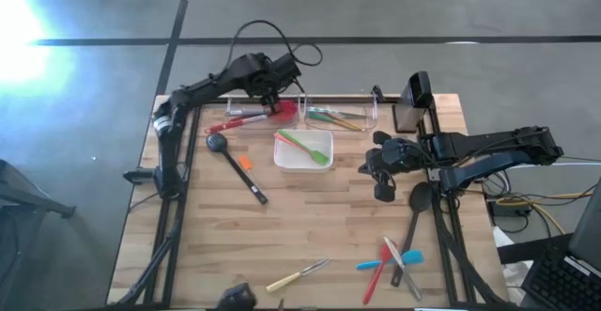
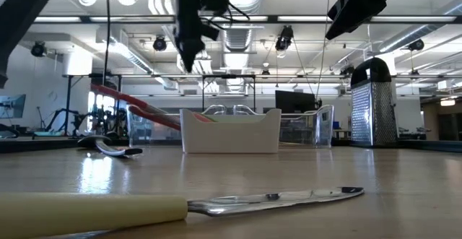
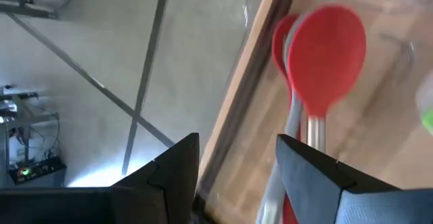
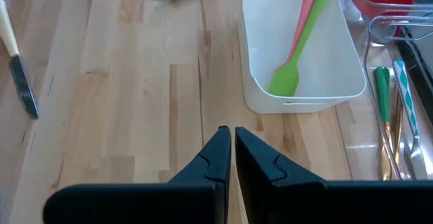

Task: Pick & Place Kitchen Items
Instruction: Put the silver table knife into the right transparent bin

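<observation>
High view: the left claw (image 1: 273, 93) hangs over the clear bin (image 1: 246, 116) at the desk's far edge, where the red spoon (image 1: 246, 118) lies lengthwise along that edge, while the right claw (image 1: 383, 168) waits near the right edge, nearest the black ladle (image 1: 416, 208), whose handle points to the near edge. Left wrist view: the left claw's fingers (image 3: 308, 166) are released, the red spoon just beyond them. Right wrist view: the right claw (image 4: 226, 146) is clenched on nothing, beside the white dish (image 4: 260, 75).

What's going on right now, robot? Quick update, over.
Left gripper open above the red spoon in the left clear bin. Right gripper shut, empty, over bare table. More utensils wait at the near edge. Nothing blocking.
</observation>
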Action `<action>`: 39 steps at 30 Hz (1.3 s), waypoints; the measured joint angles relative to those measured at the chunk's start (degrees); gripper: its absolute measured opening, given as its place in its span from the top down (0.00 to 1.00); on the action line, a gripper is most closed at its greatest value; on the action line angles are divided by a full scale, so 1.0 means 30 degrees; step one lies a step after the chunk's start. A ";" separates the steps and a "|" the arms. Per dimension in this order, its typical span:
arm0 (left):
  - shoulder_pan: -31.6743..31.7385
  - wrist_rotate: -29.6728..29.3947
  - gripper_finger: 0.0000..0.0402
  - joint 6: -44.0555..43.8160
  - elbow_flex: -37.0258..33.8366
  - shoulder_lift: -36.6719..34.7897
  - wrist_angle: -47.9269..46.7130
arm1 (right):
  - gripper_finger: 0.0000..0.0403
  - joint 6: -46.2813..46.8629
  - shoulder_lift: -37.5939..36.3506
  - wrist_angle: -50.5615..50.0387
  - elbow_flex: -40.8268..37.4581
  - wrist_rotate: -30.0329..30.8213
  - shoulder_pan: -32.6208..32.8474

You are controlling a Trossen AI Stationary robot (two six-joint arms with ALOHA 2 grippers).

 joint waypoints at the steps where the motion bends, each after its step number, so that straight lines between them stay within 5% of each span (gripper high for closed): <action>1: -0.0046 -0.0012 0.50 -0.0166 -0.0007 -0.0362 -0.0541 | 0.96 -0.0004 0.0000 -0.0001 0.0000 0.0004 -0.0001; 14: -0.1102 0.1838 0.50 -0.5409 -0.0114 -0.5448 -0.4197 | 0.96 0.0061 0.0000 0.0002 0.0000 -0.0003 -0.0001; 24: -0.4915 0.2574 0.50 -0.9633 -0.0638 -0.8062 -0.4151 | 0.96 0.0070 0.0000 0.0264 0.0183 -0.0012 0.0007; 32: -0.9966 0.1404 0.50 -1.2277 -0.4429 -0.8790 -0.2336 | 0.96 0.2507 0.0005 0.0403 0.0211 -0.2077 0.0327; 39: -1.3786 0.0562 0.50 -1.2518 -0.9842 -0.8806 0.3888 | 0.96 0.4409 0.0007 0.0209 0.0219 -0.1535 0.2678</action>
